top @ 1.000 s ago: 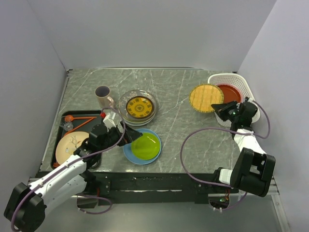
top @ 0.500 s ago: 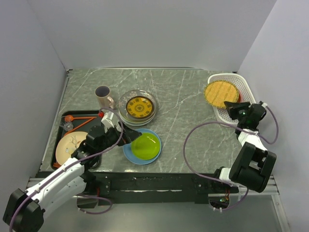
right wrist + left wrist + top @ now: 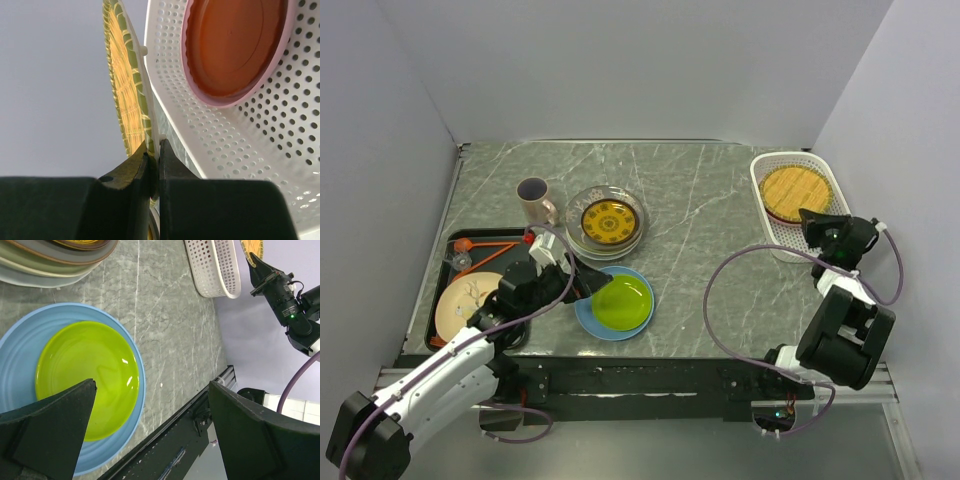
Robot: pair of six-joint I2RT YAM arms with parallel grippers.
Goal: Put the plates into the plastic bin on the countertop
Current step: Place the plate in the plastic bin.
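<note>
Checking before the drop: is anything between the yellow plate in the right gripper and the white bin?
Nothing visible blocks it. The yellow plate, pinched at its rim by the right gripper, hangs over the bin. Only a red plate on a pink one lies inside, leaving room on top.

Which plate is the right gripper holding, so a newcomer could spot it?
Find the white basket at the far right corner of the countertop. Over it, pinched at its rim by the right gripper, is the yellow woven-pattern plate. Unlike the red plate inside, it is gripped.
</note>
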